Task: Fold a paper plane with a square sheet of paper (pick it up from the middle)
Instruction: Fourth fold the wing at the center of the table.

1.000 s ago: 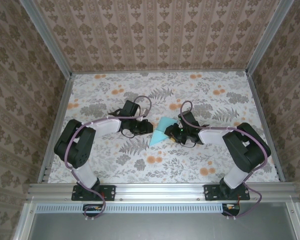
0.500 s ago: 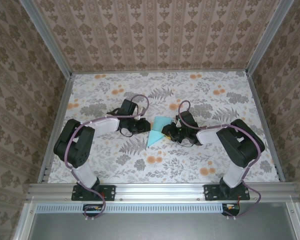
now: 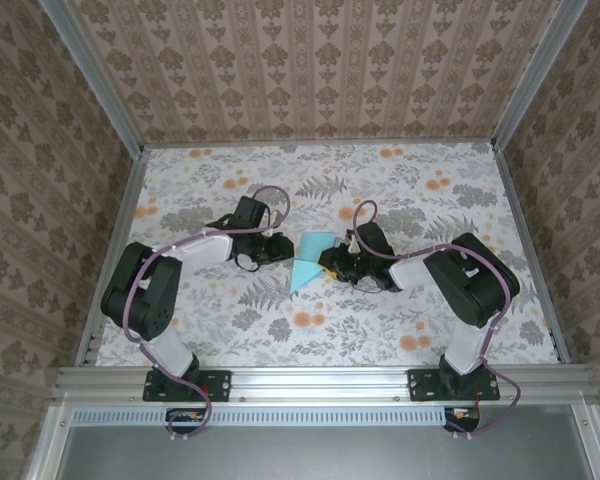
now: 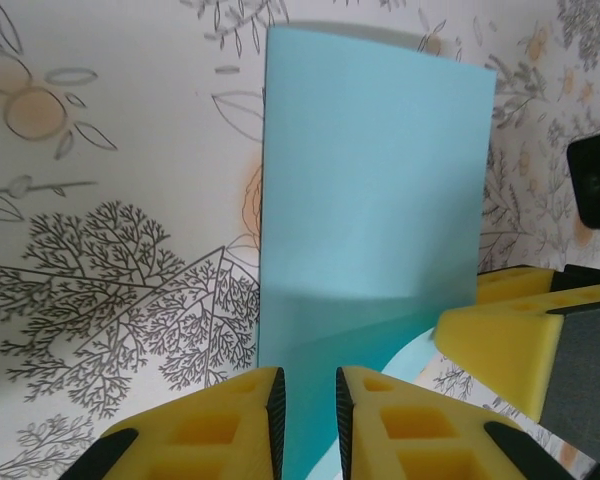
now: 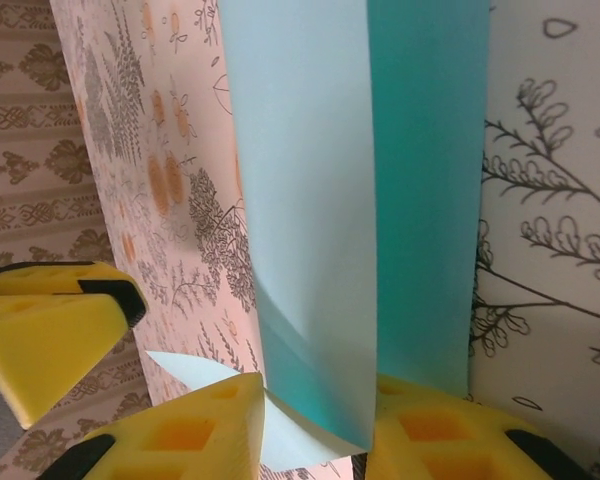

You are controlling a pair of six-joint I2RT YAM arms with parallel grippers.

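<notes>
The square sheet of paper [image 3: 307,259], folded to a narrow teal oblong, sits at the middle of the desk [image 3: 400,330] in the top view, squeezed between the two end effectors. The left end effector [image 3: 280,249] is at its left edge, the right end effector [image 3: 331,264] at its right edge.

In the left wrist view the paper [image 4: 370,180] runs up the frame from the left end effector [image 4: 308,378]. The yellow jaws stand only a slit apart with teal inside the slit; whether they pinch it I cannot tell. A yellow finger [image 4: 500,345] of the right end effector juts in at lower right, touching the sheet's edge.

In the right wrist view the sheet [image 5: 310,150] shows two layers — a pale face and a darker one — dropping into the right end effector [image 5: 318,395], whose jaws are partly open around the fold, with a curled corner against the left-hand finger. A finger [image 5: 50,330] of the left end effector sits at the left edge of that frame.

Both arms are bent at raised elbows near the desk's outer sides, with forearms reaching low and inward toward the centre.

Floral desk lies open above and below the paper — the metal side rails [image 3: 117,240] and patterned walls [image 3: 310,70] are well apart from it.
</notes>
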